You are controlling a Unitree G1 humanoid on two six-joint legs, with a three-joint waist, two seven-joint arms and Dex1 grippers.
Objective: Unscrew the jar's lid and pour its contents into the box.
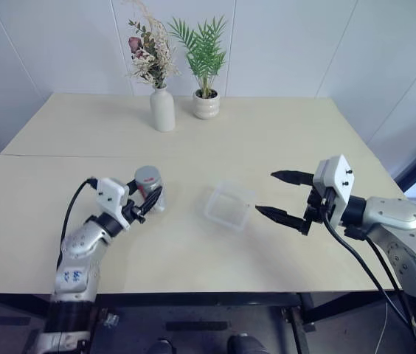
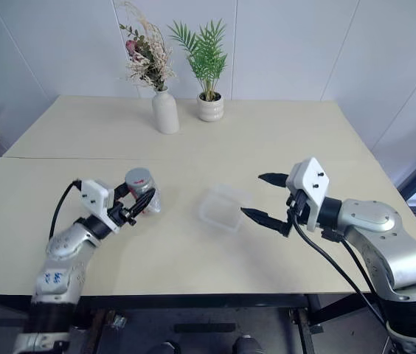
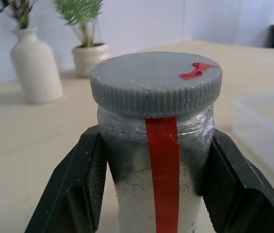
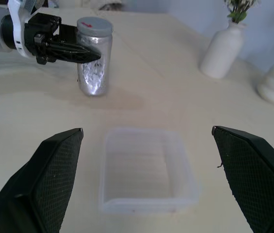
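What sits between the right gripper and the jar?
The box lies on the table, between the open right gripper and the jar, seen in the right wrist view.

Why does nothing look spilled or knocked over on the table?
Nothing stands out. The left claw holds the jar upright, lid on. The box sits flat and empty, the right claw open beside it.

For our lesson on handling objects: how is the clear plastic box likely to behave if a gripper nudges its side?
The box looks thin-walled and empty, so it is probably light and would likely slide across the smooth table rather than resist. Being shallow and wide, it seems unlikely to tip. Its thin walls might flex under a squeeze.
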